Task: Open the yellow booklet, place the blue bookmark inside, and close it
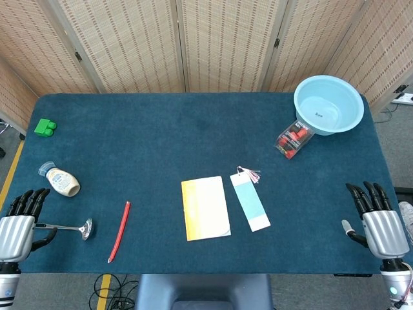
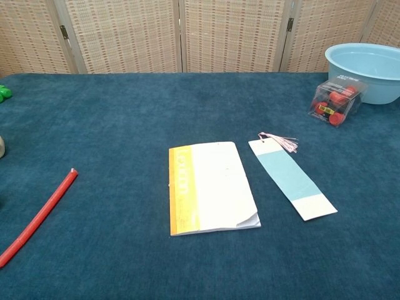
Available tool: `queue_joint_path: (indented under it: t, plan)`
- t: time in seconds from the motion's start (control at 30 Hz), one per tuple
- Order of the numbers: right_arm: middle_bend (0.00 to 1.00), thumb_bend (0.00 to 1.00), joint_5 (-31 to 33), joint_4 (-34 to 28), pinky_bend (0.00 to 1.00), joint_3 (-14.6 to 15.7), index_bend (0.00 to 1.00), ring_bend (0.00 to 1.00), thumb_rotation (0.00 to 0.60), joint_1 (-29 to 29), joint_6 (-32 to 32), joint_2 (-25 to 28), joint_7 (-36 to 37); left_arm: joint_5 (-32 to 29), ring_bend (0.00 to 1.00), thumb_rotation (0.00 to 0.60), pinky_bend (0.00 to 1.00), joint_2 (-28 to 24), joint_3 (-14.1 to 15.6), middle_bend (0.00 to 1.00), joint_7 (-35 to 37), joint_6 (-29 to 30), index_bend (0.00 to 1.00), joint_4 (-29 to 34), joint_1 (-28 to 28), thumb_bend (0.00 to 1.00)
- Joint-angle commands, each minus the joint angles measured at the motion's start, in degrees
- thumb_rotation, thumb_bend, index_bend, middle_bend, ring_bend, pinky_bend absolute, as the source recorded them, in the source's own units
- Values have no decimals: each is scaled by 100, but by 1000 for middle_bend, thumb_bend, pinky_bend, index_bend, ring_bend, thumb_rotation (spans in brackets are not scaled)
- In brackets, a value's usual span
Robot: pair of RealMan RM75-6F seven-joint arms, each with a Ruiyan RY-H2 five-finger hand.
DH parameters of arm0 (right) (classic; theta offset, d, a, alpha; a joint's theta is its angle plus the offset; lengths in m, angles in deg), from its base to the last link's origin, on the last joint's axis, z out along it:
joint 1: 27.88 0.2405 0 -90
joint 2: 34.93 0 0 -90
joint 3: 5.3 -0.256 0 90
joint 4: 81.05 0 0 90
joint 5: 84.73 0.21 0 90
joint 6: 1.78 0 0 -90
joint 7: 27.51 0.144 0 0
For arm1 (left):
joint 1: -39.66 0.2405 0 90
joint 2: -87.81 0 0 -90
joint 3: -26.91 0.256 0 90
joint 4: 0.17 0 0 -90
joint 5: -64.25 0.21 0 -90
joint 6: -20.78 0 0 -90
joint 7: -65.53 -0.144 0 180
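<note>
1. The yellow booklet (image 1: 206,208) lies closed and flat on the table (image 1: 193,129), near the front edge at about its middle. Its yellow spine strip is on its left and its lower right corner curls up a little.
2. The blue bookmark (image 1: 250,201) lies just right of the booklet, apart from it, with its pink tassel pointing away from me.
3. My right hand (image 1: 376,219) sits well to the right of the booklet at the table's edge, fingers straight and spread, holding nothing.
4. My left hand (image 1: 19,223) sits well to the left of the booklet, fingers extended and empty. A metal spoon (image 1: 70,227) lies just beside it, but I can't tell whether it touches my thumb.
5. Nothing has begun, so I judge the first step is opening the cover. I would use that lifted lower right corner as my way in, slide a fingertip under it and swing the cover over toward the spine, steadying the spine side with my left hand so the booklet doesn't skate on the cloth.
6. Further left of the booklet lies a red stick (image 1: 119,230); beyond it, a small bottle (image 1: 62,181).
</note>
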Motion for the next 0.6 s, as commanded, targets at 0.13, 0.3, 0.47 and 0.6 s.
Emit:
queue_joint_path:
  t: [0.13, 0.3, 0.47, 0.6]
  plan:
    - [214, 252, -566, 20, 75, 33, 124, 88, 600, 498, 392, -18, -275, -4, 107, 600, 160, -15, 14, 132, -20, -20, 98, 28, 3, 264]
    - [214, 211, -931, -49, 75, 25, 142, 92, 600, 1066, 1014, -79, -445, -9, 107, 600, 160, -16, 21, 132, 0, -9, 98, 32, 20, 264]
    - [214, 118, -1222, 46, 48, -20, 167, 78, 600, 1599, 1496, -376, -581, -47, 107, 600, 160, -21, 38, 132, 31, -24, 98, -2, 45, 264]
    - [212, 87, -1408, 305, 0, -15, 213, 10, 600, 2024, 1891, -709, -523, -60, 107, 600, 159, -34, 39, 132, 71, -3, 98, -28, 68, 264]
